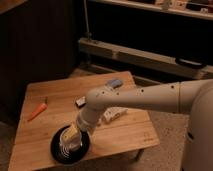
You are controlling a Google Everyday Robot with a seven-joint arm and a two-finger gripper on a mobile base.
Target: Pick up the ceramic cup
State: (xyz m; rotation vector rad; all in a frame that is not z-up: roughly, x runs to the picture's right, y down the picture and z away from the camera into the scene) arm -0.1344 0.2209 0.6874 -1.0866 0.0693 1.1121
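The gripper (71, 136) hangs low over the near left corner of the wooden table (137, 136), pointing down from the pale arm (145, 97) that comes in from the right. Directly under it, seemingly touching it, sits the ceramic cup (65, 146) — a small whitish shape on the black plate (55, 151), which spreads out around the gripper's tip. Whether the gripper has closed on the cup or merely rests over it cannot be told. Just right of the gripper and a little farther back lies a white packet (115, 114). Left of it and farther back lies a carrot (37, 111), well apart from the plate. Beyond the gripper sits a small dark object (80, 102), and farther still — near the table's far edge — a blue-grey item (114, 83).
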